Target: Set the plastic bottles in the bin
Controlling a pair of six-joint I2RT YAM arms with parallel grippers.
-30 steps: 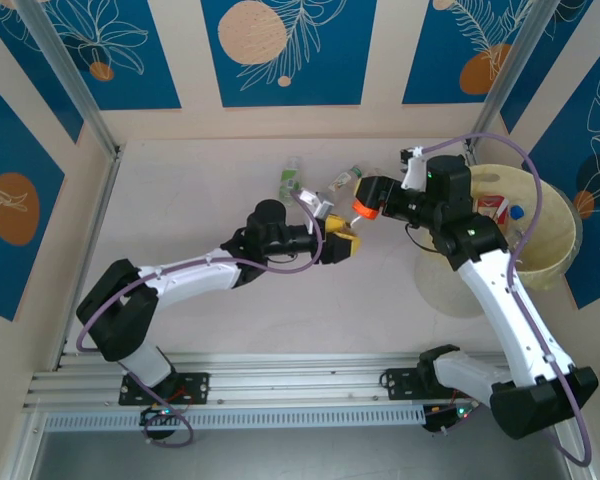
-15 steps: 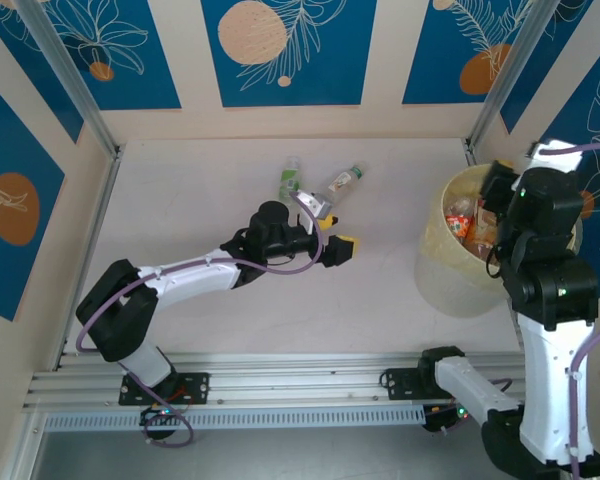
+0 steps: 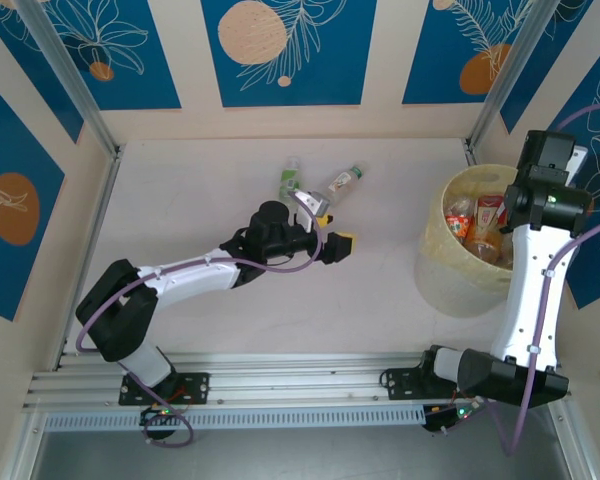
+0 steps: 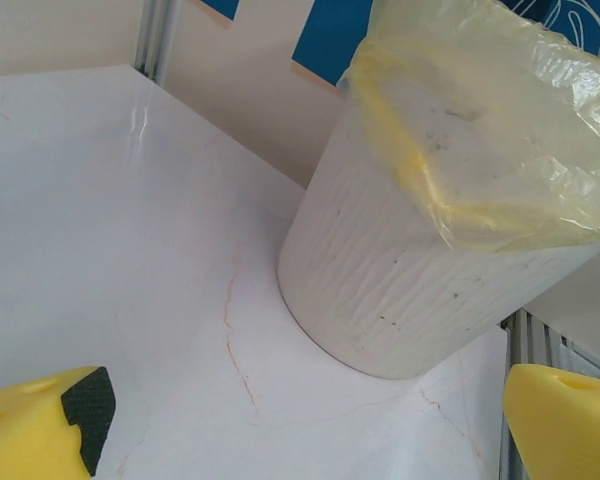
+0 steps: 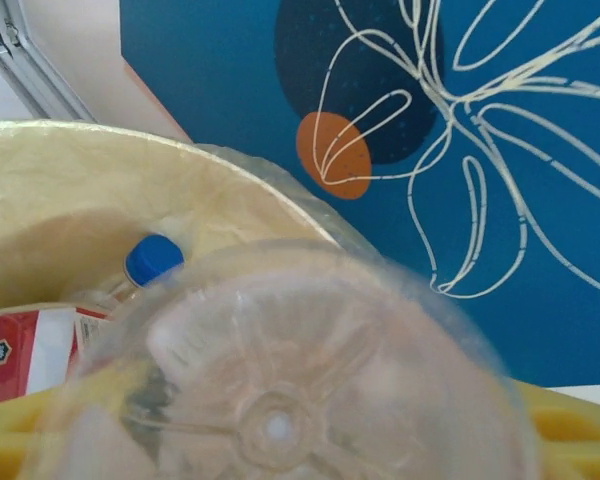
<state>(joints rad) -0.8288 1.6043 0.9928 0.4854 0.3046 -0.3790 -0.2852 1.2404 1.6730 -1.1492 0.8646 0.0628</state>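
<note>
Two plastic bottles lie on the table at the back, one green-labelled (image 3: 291, 181) and one clear (image 3: 345, 182). My left gripper (image 3: 338, 243) hovers just in front of them, open and empty; its yellow fingers (image 4: 40, 425) frame bare tabletop. The pale yellow bin (image 3: 442, 268) stands at the right and holds several bottles (image 3: 488, 217). My right wrist (image 3: 547, 192) hangs over the bin's far rim. In the right wrist view the blurred base of a clear bottle (image 5: 280, 400) sits between the fingers of my right gripper (image 5: 300, 445). Whether they press on it is unclear.
The bin (image 4: 430, 250) has a yellow bag liner (image 4: 500, 120) over its rim. Inside lie a blue-capped bottle (image 5: 153, 260) and a red label (image 5: 20, 345). Blue patterned wall panels (image 3: 280, 50) enclose the table on three sides. A metal rail (image 3: 280, 385) runs along the near edge.
My right arm has swung from the table's middle to above the bin, carrying a clear bottle. My left gripper has opened wider and stayed near the two bottles.
</note>
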